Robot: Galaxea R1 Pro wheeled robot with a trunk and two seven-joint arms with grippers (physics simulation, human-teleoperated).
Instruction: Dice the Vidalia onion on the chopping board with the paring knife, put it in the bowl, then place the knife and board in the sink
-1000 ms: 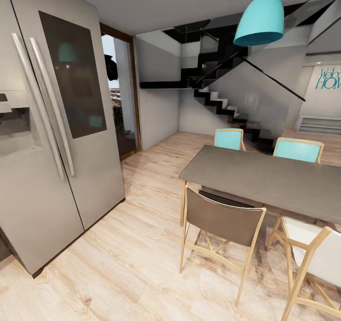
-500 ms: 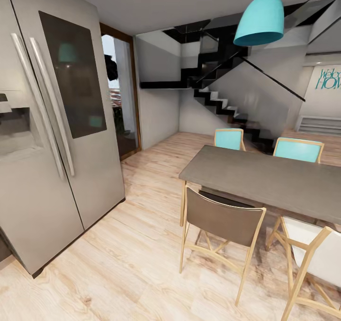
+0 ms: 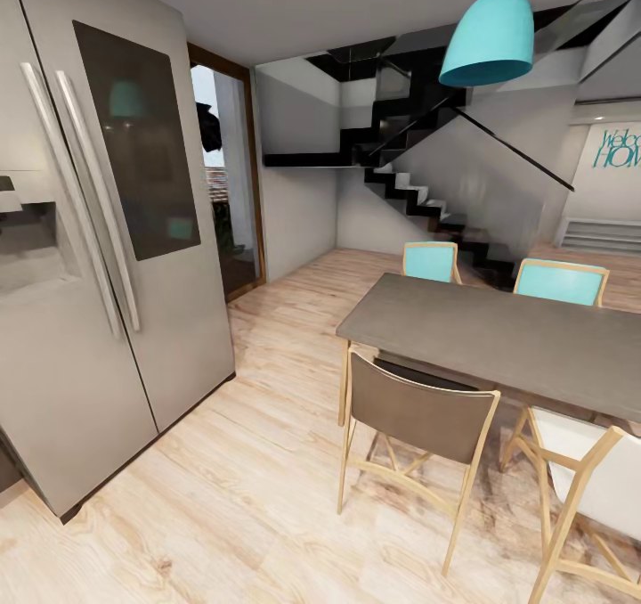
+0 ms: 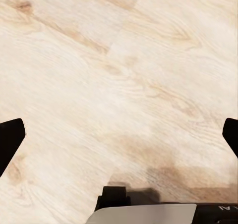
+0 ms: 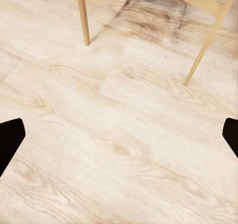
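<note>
My left gripper (image 4: 119, 137) is open, its two dark fingertips (image 4: 10, 140) wide apart over bare pale wood floor (image 4: 124, 75). My right gripper (image 5: 119, 137) is also open and empty, fingertips (image 5: 9, 137) spread above the same floor, with two wooden chair legs (image 5: 83, 16) just beyond it. The head view faces a dining area beside a tall steel fridge (image 3: 107, 257).
A grey dining table (image 3: 499, 337) stands at the right with a brown chair (image 3: 418, 412), two teal chairs (image 3: 430, 261) and a white chair (image 3: 596, 479). A teal lamp (image 3: 490, 38) hangs above. A doorway (image 3: 227, 176) and black staircase (image 3: 418, 194) lie behind. Open floor (image 3: 249, 461) runs between fridge and table.
</note>
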